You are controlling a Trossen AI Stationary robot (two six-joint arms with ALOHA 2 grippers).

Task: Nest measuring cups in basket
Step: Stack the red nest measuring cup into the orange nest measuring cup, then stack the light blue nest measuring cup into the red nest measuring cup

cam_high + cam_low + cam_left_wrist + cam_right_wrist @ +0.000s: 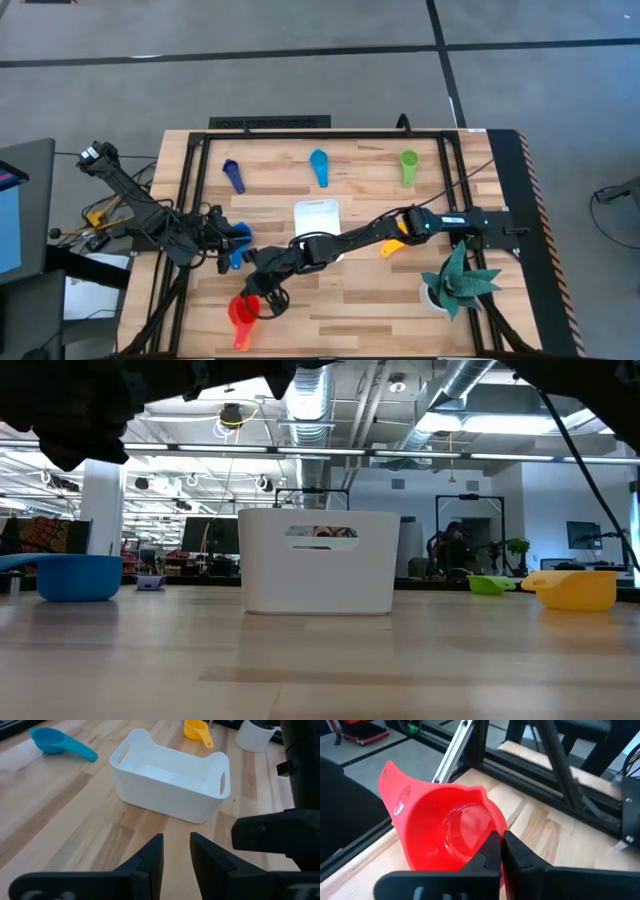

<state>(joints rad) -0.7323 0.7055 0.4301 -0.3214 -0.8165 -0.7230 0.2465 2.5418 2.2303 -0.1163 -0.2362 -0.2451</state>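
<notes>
The red measuring cup (pixel 241 313) is held near the table's near-left corner, with its handle (pixel 390 775) toward the near edge. My right gripper (pixel 501 837) reaches across the table to it (pixel 264 294) and is shut on its rim. My left gripper (pixel 176 845) is slightly open and holds nothing. It hovers by the blue cup (pixel 238 248), which stands on the table (pixel 80 576). The white basket (pixel 317 217) sits mid-table and looks empty in the left wrist view (pixel 170 780). Dark blue (pixel 233 176), light blue (pixel 319 166), green (pixel 409 165) and yellow (pixel 393 244) cups lie scattered. My right gripper pinches the red cup's bowl wall at the rim (pixel 492 822), on the side opposite the handle. One finger (pixel 487 852) is inside the bowl and the other (pixel 517 852) is outside. The fingers slant down from the table's right. Whether the cup's base is on the table, I cannot tell.
A teal folded-paper plant in a white pot (pixel 455 282) stands at the near right. A black frame (pixel 320 135) rims the table. The right arm (pixel 380 232) stretches across just in front of the basket, passing by the yellow cup. Bare wood (pixel 350 300) lies near the front edge.
</notes>
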